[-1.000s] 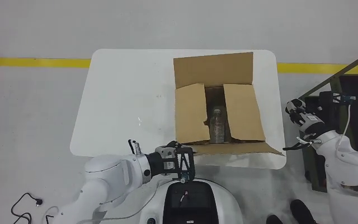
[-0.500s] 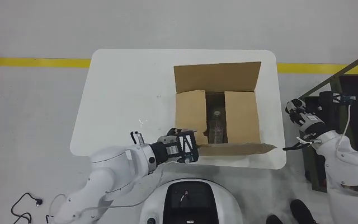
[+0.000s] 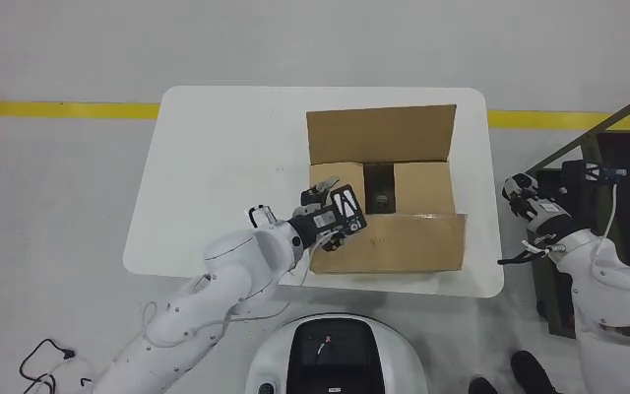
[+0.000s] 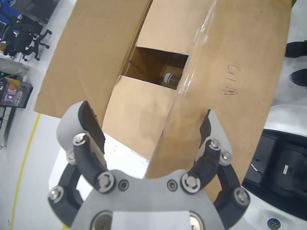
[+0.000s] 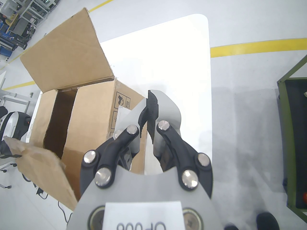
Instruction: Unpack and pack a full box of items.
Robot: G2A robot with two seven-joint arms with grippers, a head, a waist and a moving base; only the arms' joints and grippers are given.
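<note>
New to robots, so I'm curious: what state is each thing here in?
Cardboard box: on the table, partly closed.
Far flap: standing open.
Side flaps: folded in, gap between.
Near flap: tilted up.
Bottle: inside, below the gap.
Left tool: open, astride that flap.
Right tool: shut, empty.

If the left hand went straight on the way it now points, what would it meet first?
Probably the near cardboard flap, whose edge stands between the left hand's open fingers.
</note>
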